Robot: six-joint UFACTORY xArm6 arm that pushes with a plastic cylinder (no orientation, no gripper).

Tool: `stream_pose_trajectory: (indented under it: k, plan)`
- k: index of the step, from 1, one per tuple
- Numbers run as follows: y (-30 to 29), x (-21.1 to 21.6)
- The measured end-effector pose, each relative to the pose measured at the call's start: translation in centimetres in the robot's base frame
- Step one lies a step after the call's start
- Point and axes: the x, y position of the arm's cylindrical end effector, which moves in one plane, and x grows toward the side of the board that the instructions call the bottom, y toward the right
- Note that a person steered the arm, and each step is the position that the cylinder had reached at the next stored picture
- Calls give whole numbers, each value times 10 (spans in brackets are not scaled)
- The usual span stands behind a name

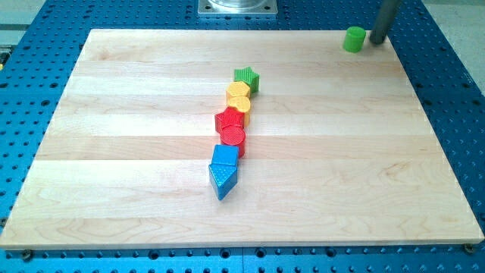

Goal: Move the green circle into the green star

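While the green circle sits alone at the tabletop's top right corner, my tip stands just beside it on the view's right; the rod carries no claw. Well apart, mid-board, seven blocks run in one touching line: one green star, two yellow, two red, two blue.

Bright, even overhead light; soft short shadows, mild glare on pale wood, sharp focus throughout.
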Motion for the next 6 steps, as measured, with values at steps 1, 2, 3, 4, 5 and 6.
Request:
stream_pose_trajectory:
  k: [1, 2, 3, 4, 5, 6]
  plan:
    - [-96, 21]
    - [-107, 17]
    - [-170, 41]
    - [-170, 5]
    - [-204, 32]
    - [-214, 61]
